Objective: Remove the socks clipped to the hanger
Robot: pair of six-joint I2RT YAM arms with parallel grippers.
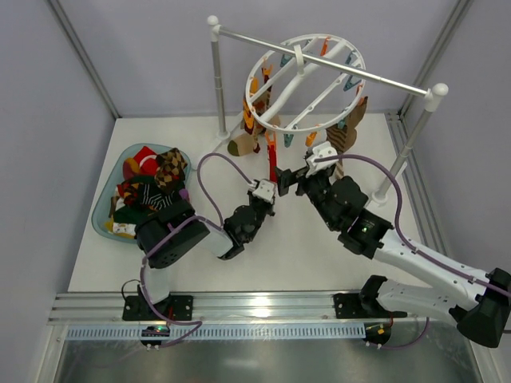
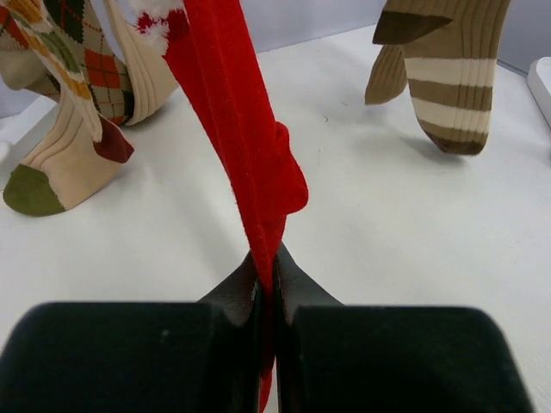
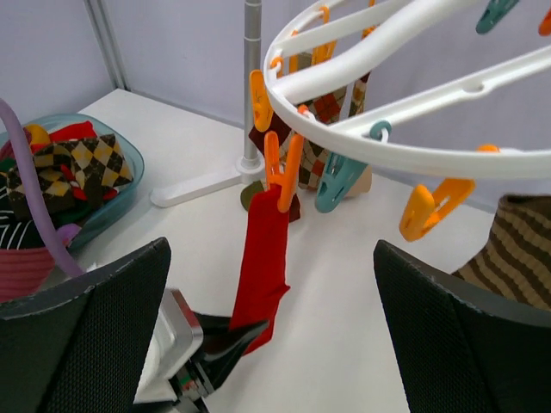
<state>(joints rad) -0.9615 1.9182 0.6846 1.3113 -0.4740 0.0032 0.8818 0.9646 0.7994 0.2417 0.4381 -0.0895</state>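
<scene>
My left pincer is clamped shut on the lower end of the red sock, with the black fingertips pressing the cloth flat between them. The sock rises straight up from the pincer, its long axis close to vertical. It is a narrow folded strip of soft, fleecy red fabric.

Above the pincer, the sock's top end is pinched in an orange clip on the rim of the hanger, a smooth, rigid ring of white plastic with curved crossbars. I judge that the next move calls for a pull down along the sock's length, away from that clip.

My right pincer stands wide open and holds nothing. It is just to the right of my left one and faces the same sock, but only the left pincer touches the sock.

Up and to the left of my left pincer hangs an argyle sock of ribbed tan knit with red and green diamonds. Up and to the right hangs a brown-and-cream striped sock. Both hang apart from the red one.

Well off to the left, a translucent teal basket holding loose socks sits on the matte white surface.
</scene>
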